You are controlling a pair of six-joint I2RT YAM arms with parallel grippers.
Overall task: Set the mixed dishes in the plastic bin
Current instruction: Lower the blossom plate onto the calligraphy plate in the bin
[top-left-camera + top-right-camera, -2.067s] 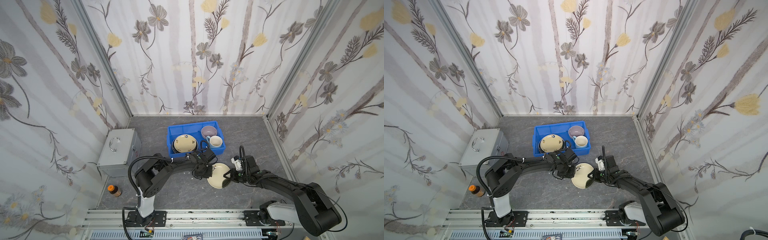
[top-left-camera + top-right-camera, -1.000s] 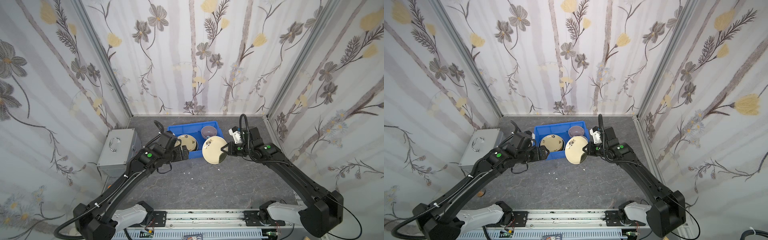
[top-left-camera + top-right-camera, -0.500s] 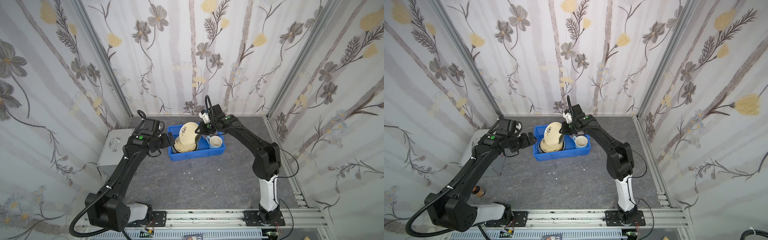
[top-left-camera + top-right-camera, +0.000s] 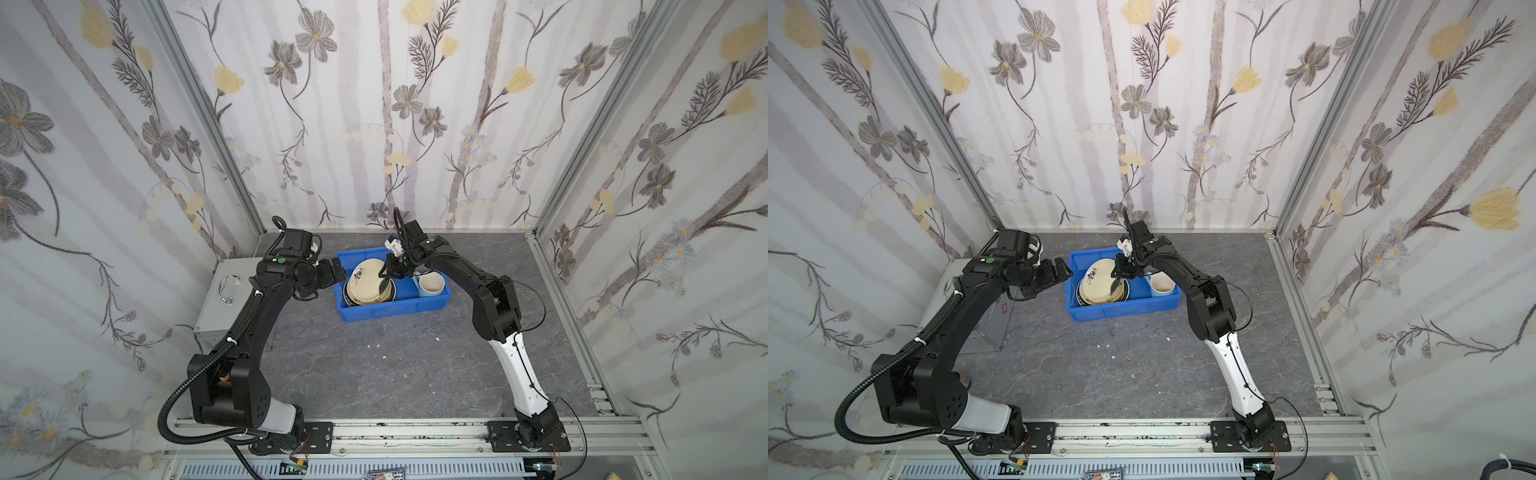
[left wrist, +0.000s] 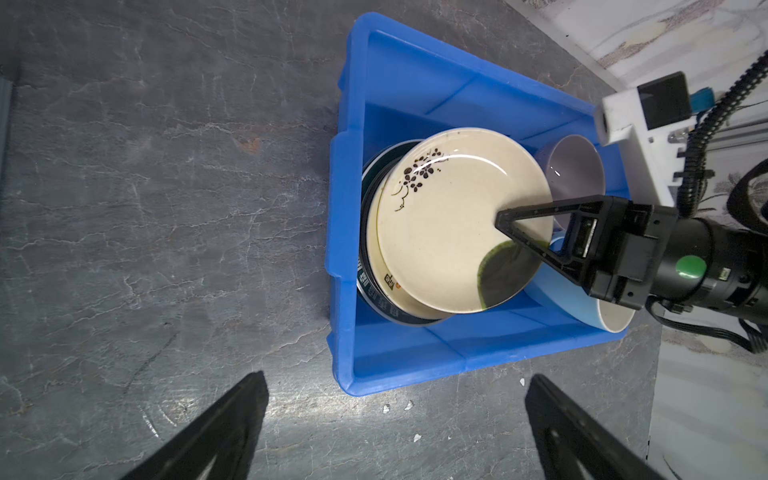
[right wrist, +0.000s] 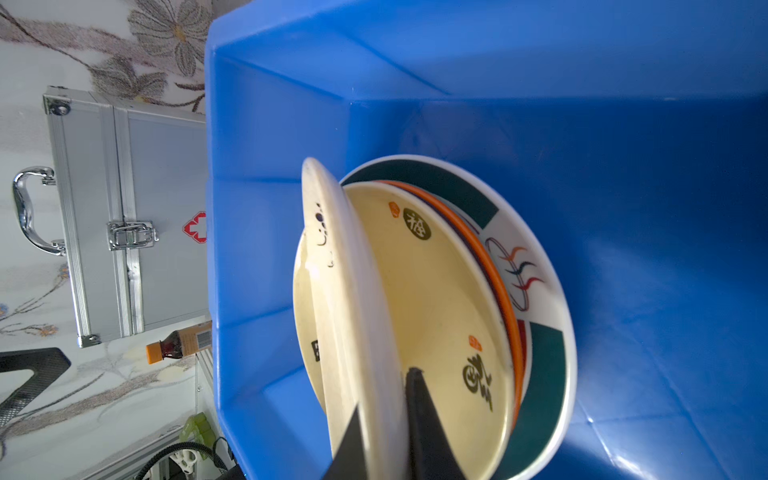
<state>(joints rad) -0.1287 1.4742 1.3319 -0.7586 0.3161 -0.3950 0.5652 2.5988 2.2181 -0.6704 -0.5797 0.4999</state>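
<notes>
The right pincer (image 5: pixel 505 222) is clamped on the rim of the cream-flowered plate (image 5: pixel 440 232), one finger across its face and one beneath. That edge grip is probably why the plate hangs tilted. Its free edge sits low against the stack of plates (image 6: pixel 536 374), while the gripped edge is raised.

All of this is inside the plastic bin (image 4: pixel 390 309), at the centre of both top views. The lilac bowl (image 5: pixel 577 174) and the mug (image 4: pixel 432 284) fill the bin's right part in a top view. That leaves the stack as the only spot wide enough for another plate, so I judge that is where this one is meant to go.

The left pincer (image 4: pixel 336 271) gapes wide and empty just left of the bin's wall, above the grey surface (image 4: pixel 374 374). It seems to be kept there out of the way. The metal case (image 4: pixel 226 291) stands further left.
</notes>
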